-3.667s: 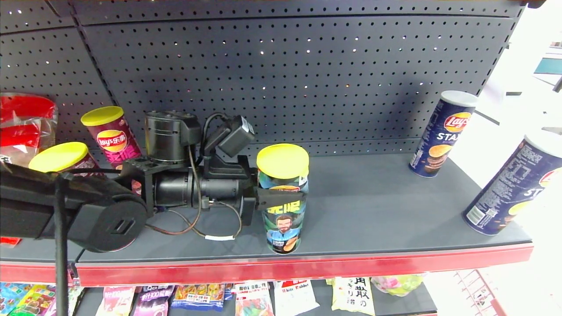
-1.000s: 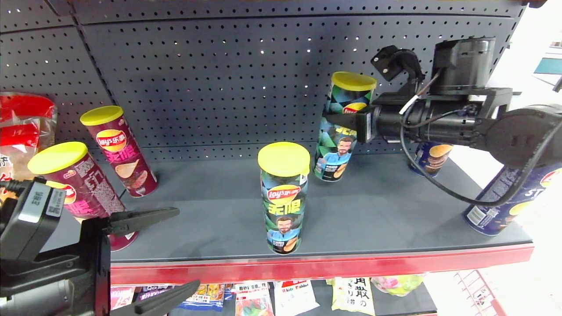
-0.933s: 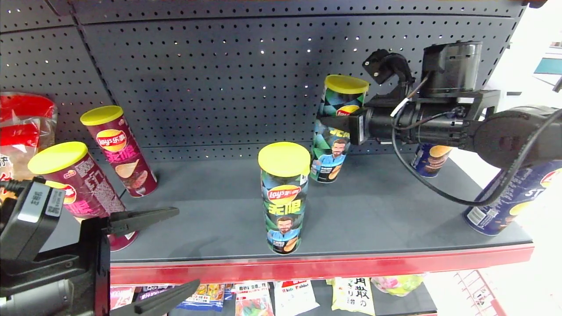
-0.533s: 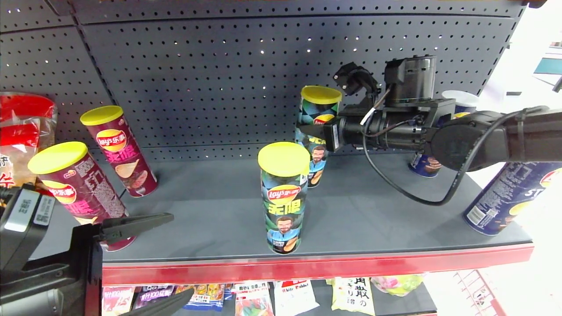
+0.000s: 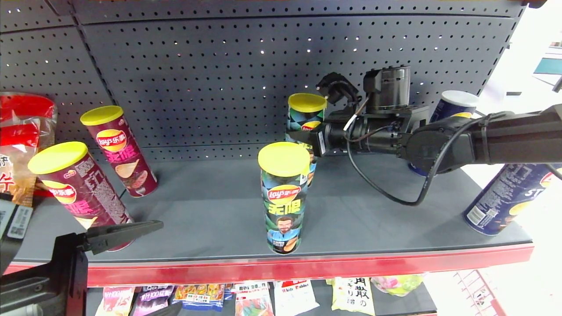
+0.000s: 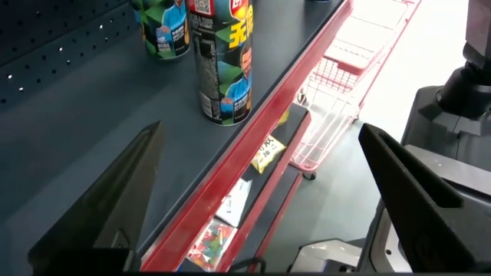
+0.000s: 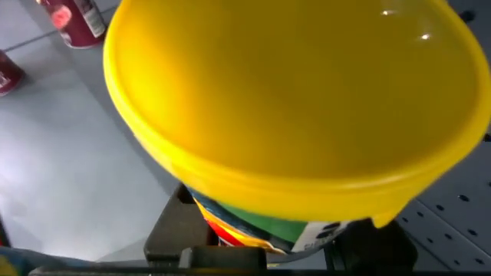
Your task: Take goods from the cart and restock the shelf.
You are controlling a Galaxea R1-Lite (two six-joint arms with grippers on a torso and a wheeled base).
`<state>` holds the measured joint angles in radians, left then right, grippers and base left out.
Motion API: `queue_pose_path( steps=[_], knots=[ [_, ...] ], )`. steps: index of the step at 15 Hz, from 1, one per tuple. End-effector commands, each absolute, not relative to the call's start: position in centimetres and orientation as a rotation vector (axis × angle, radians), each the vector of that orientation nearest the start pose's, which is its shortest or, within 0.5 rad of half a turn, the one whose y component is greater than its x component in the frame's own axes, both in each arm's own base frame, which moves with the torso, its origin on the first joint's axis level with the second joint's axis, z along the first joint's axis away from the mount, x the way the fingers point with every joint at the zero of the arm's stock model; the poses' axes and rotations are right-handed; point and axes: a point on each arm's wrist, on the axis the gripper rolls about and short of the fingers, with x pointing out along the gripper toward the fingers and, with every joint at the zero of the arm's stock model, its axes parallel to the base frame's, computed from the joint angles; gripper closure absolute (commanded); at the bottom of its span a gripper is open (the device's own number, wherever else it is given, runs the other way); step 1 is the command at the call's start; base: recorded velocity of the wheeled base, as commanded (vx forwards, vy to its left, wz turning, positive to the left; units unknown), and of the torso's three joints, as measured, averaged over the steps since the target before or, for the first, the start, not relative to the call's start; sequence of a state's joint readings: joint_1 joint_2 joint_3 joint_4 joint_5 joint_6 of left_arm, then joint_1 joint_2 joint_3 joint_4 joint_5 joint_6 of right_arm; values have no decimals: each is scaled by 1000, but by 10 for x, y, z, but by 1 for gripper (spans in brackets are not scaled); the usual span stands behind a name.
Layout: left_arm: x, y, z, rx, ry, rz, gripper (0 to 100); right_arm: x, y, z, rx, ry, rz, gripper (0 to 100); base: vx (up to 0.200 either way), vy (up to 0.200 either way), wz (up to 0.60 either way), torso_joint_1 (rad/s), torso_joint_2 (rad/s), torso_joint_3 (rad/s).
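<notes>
A green chip can (image 5: 306, 115) w/ a yellow lid (image 7: 299, 100) is gripped by the right gripper (image 5: 301, 132) at the rear of the shelf (image 5: 377, 210), close to the pegboard back (image 5: 219, 79). The fingers (image 5: 307, 138) are closed on the can's upper body, just under the lid, & the can is held upright. Its base is hidden in the head view behind a second green can (image 5: 283, 206), which is stood near the shelf's red front edge. Whether the held can rests on the shelf cannot be told.

The left gripper (image 6: 261, 130) is held low, in front of the shelf's left part. Its fingers (image 5: 125, 229) are spread wide & nothing is held btwn them.

Two maroon cans w/ yellow lids are placed at the shelf's left, one (image 5: 117, 149) nearer the back, the other (image 5: 79, 188) nearer the front. Two blue cans are placed at the right end, one (image 5: 452, 105) by the back, one (image 5: 509, 193) at the front corner. A red bag (image 5: 22, 123) is seen at the far left. Snack packets (image 5: 290, 296) are laid on the lower shelf. A red wire cart (image 6: 349, 92) is seen on the floor beside the shelf in the left wrist view.
</notes>
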<state>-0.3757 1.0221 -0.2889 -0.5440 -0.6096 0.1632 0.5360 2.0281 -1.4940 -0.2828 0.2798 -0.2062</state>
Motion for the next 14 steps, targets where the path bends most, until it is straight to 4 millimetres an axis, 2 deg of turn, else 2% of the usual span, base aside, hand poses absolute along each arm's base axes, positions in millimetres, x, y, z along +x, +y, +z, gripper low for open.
queue_pose_path(
  steps=[1, 13, 14],
  knots=[
    [106, -56, 178, 127, 107, -996, 0, 359, 224, 216, -230, 177, 844, 100, 0, 0, 0, 0, 0, 0],
    [103, -55, 175, 124, 129, -997, 0, 366, 228, 203, -227, 209, 823, 100, 0, 0, 0, 0, 0, 0],
    [103, -55, 174, 124, 131, -997, 0, 368, 228, 202, -229, 211, 814, 0, 0, 0, 0, 0, 0, 0]
  ],
)
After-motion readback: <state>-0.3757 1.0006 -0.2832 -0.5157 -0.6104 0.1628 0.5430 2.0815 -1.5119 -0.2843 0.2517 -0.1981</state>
